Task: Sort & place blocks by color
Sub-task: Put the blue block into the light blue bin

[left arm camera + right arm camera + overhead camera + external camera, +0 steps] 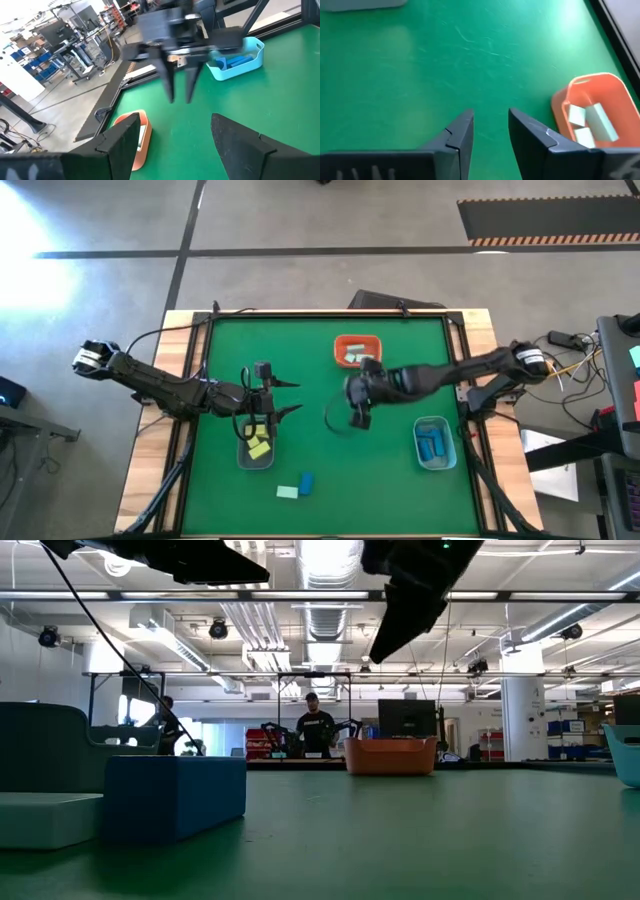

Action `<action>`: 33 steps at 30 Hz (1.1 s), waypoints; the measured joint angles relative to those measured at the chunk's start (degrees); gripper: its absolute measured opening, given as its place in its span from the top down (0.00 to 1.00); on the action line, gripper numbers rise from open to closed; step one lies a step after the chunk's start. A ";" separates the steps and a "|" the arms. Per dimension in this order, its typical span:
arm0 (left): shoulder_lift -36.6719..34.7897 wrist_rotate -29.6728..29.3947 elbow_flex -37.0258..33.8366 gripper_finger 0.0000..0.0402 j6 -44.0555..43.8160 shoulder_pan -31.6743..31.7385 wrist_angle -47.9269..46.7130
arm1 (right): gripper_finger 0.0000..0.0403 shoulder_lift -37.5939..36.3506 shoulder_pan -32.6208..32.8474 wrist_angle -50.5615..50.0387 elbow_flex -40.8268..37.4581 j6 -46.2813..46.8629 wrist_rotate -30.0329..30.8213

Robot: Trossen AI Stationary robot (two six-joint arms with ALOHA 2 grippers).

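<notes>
My left gripper (292, 398) is open and empty, held above the table just beyond a grey bin (257, 448) that holds yellow blocks (259, 446). My right gripper (357, 415) hangs above the table's middle, its fingers a little apart with nothing between them; its own wrist view (490, 126) shows green mat and the orange tray with mint blocks. A mint block (288, 492) and a blue block (306, 480) lie flat side by side near the table's near edge; they also show in the low view, the blue block (175, 795) and the mint block (45, 818).
An orange tray (357, 350) with mint blocks (587, 122) stands at the far middle. A bluish bin (435, 442) with blue blocks (235, 61) stands at the right. The mat between the bins is bare. A person stands in the room behind the table (314, 725).
</notes>
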 joint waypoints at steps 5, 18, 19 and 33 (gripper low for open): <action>0.00 0.00 0.00 0.43 -1.39 0.00 0.02 | 0.77 -0.18 8.09 9.98 -6.06 2.84 7.04; 3.08 0.29 0.14 0.43 -13.52 -7.55 0.25 | 0.85 -0.42 20.25 46.47 -22.45 -0.10 15.79; 4.09 0.31 0.35 0.43 -15.06 -8.90 0.08 | 0.85 -0.52 20.69 46.72 -22.84 -0.47 16.12; 27.58 0.48 21.14 0.43 -30.44 -21.69 -18.14 | 0.85 -1.92 23.18 47.08 -23.28 -3.97 17.21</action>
